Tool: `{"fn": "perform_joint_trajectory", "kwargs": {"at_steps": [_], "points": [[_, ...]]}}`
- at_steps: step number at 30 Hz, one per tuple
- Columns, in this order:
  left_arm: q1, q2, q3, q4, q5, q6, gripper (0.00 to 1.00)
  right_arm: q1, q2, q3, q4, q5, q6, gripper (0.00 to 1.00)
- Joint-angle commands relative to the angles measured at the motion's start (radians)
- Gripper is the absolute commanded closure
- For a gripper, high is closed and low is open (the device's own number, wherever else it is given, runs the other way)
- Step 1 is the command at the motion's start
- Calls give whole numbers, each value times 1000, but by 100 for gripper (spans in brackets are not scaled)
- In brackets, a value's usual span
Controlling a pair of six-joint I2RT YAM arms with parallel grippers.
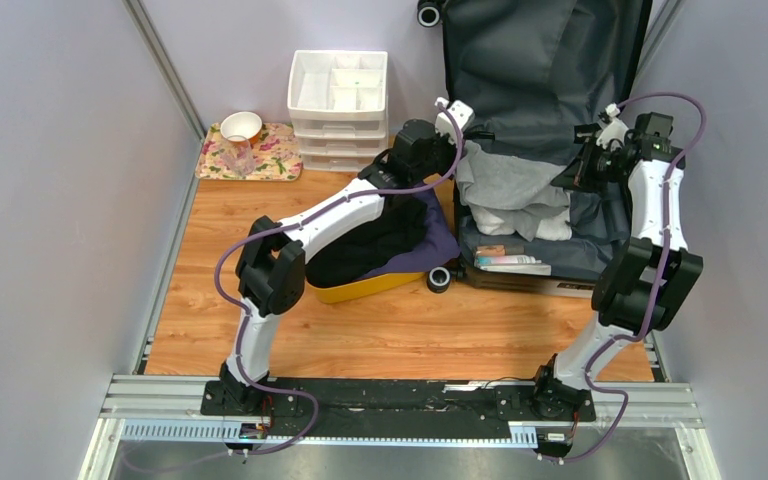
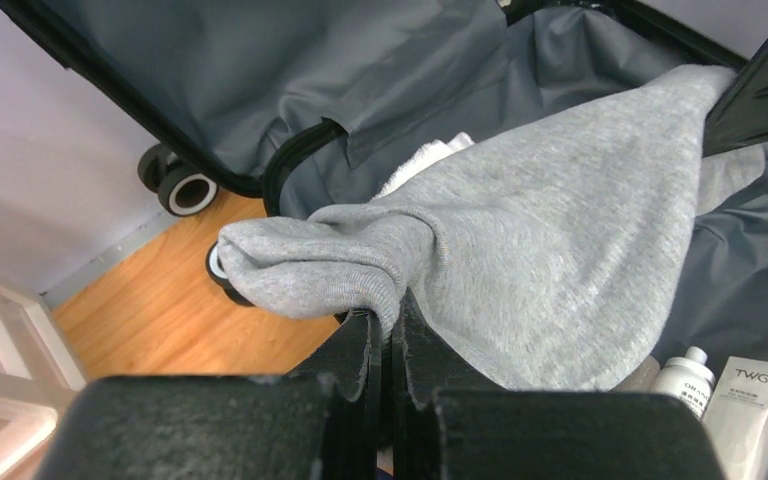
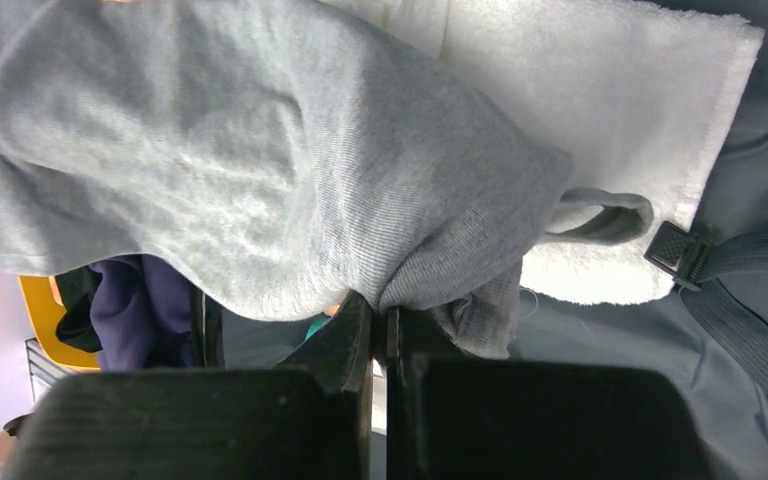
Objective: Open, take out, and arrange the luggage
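Both the left end effector [image 2: 388,325] and the right end effector [image 3: 380,318] are closed on a grey knitted garment [image 2: 560,230] over the open grey-lined hard-shell luggage [image 1: 550,60] at the wooden counter's [image 1: 360,330] back right. "TWG" is read on a white carton [image 2: 750,400].
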Motion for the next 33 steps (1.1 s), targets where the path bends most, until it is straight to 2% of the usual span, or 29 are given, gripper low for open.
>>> {"fn": "perform_joint_trajectory", "kwargs": {"at_steps": [1,4,5,7,8,11,13,14,16,17,22,33], "points": [[-2,-96,38,56,16,43,100,-3,16,8,-20,64,-37,100],[0,-96,13,56,-5,29,100,-3,88,0,-23,66,-5,88],[1,-96,13,54,-11,29,100,-3,104,-3,-25,60,4,75],[4,-96,4,54,-24,33,100,2,139,-34,-11,43,19,64],[9,-96,4,54,-27,34,100,2,145,-47,3,43,29,50],[15,-92,5,51,-31,31,100,9,165,-109,53,32,75,38],[16,-87,7,48,-34,28,100,14,184,-127,92,5,95,35],[18,-84,9,45,-34,26,100,16,193,-132,98,-4,104,28],[18,-80,10,42,-38,23,100,22,213,-137,101,-14,125,27],[18,-78,12,42,-39,22,100,22,216,-146,104,-20,130,14],[18,-72,12,40,-42,16,100,32,219,-192,156,-78,153,11],[20,-64,19,25,-44,6,100,37,236,-253,239,-238,239,19]]}}
